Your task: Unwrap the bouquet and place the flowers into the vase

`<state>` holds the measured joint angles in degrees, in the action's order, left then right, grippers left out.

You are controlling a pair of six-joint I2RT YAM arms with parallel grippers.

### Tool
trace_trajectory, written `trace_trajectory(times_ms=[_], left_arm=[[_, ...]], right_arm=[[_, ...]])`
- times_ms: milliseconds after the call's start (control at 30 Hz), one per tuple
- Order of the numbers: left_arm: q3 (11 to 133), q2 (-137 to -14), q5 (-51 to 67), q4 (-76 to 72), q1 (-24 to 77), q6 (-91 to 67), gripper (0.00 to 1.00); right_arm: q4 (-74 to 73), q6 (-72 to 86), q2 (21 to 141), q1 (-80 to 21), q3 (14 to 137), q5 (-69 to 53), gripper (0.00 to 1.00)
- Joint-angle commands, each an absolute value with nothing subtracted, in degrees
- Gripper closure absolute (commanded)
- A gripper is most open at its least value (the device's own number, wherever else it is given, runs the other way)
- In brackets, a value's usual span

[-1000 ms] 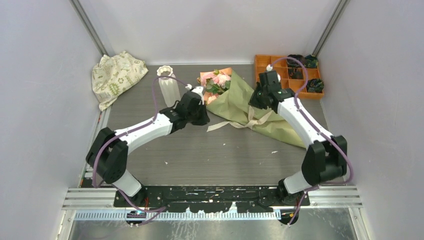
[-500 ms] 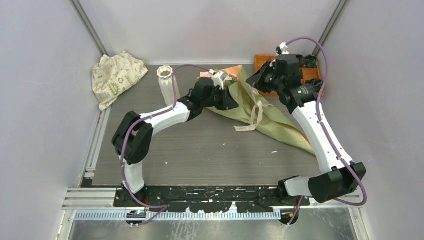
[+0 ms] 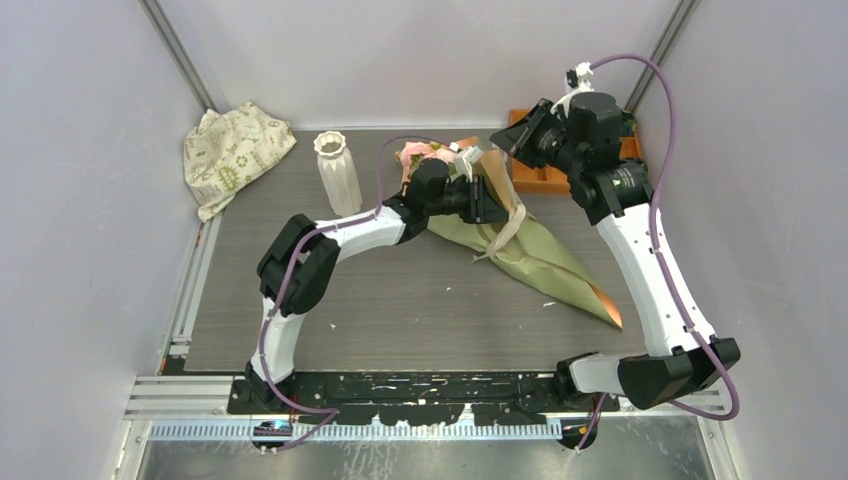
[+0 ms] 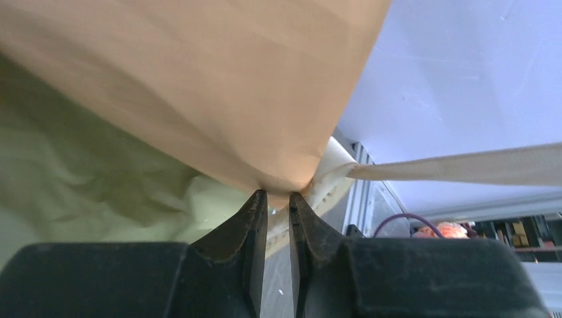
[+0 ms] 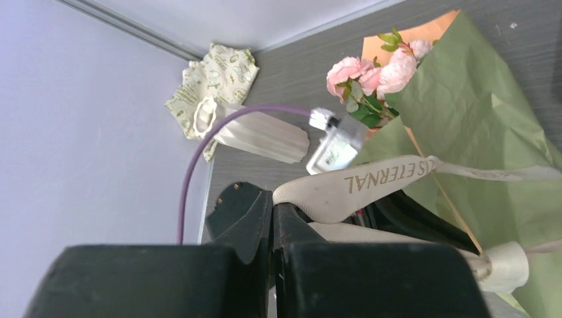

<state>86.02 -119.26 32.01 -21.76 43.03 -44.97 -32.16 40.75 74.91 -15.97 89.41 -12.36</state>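
Note:
The bouquet (image 3: pixel 540 258) lies on the table as a cone of olive-green paper with orange lining, its wide end raised. Pink flowers (image 3: pixel 420 155) show at its back end, and again in the right wrist view as blooms (image 5: pixel 371 69). My right gripper (image 5: pixel 274 202) is shut on the cream ribbon (image 5: pixel 371 179) and holds it taut above the wrap (image 5: pixel 477 126). My left gripper (image 4: pixel 278 195) sits under a fold of orange paper (image 4: pixel 199 86), jaws a narrow gap apart with nothing between them. The white ribbed vase (image 3: pixel 338 172) stands upright to the left of the left arm.
A cream patterned cloth bag (image 3: pixel 235 150) lies in the back left corner. An orange compartment tray (image 3: pixel 530 178) sits at the back right, under my right gripper (image 3: pixel 522 140). Loose ribbon (image 3: pixel 505 228) hangs over the wrap beside my left gripper (image 3: pixel 490 200).
My right arm rose and swung back with the ribbon, pulling the bow loose. My left gripper slid right along the wrap and its jaws parted. The bouquet's wide end lifted and the cone shifted.

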Motion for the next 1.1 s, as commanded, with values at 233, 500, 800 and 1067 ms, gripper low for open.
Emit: trace_trajectory(times_ms=[233,500,800,1067], left_arm=[[80.81,-115.31,37.24,-29.34,45.74,-44.96,0.79],[78.25,-115.47,42.48,-31.84,45.73,-45.96,0.76],[76.73,-121.41,50.22,-44.35,46.31,-56.57,0.73],[66.57,-118.32,54.29,-50.76,46.41,-58.80,0.73]], right_arm=[[-29.68,39.82,74.00,-16.17,94.01,-11.62,0.94],[-29.95,38.51,75.07,-16.17,93.90,-10.77,0.94],[-29.64,37.50,77.96,-16.07,97.37,-7.36,0.90],[-31.09,34.52,81.36,-15.57,107.06,2.95,0.86]])
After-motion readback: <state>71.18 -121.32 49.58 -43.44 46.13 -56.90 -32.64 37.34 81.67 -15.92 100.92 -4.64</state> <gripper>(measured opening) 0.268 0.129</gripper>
